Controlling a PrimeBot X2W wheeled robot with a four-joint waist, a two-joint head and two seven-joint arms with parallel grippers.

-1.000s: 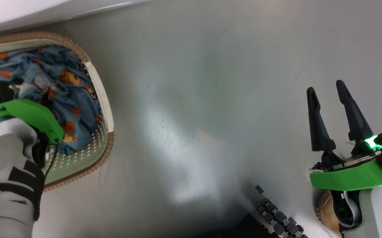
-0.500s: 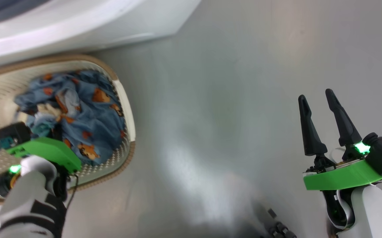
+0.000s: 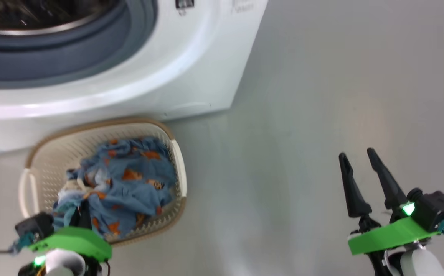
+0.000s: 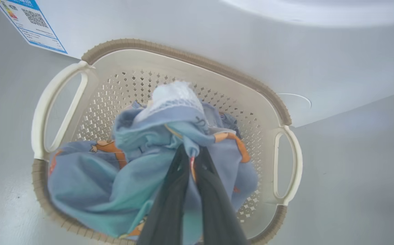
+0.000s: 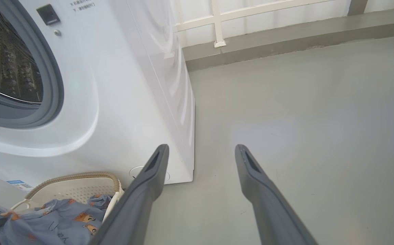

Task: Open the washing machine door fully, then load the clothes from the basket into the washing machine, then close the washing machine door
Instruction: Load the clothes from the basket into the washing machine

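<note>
Clothes (image 4: 132, 177) pinched by left gripper (image 4: 191, 154), blue QR-code label (image 4: 30, 25) on washing machine (image 4: 183, 34)

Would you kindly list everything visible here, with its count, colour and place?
washer: one, white, behind the basket
gasket: one, grey, ringing the washer's mouth
drum: one, steel, inside the gasket
label: one, blue and white, low on the washer
basket: one, cream with brown rim, on the floor
clothes: one bundle, light blue with orange figures, in the basket
floor: one, grey, underneath
left end effector: one, dark, shut on the clothes
right end effector: one, dark, open over bare floor
</note>
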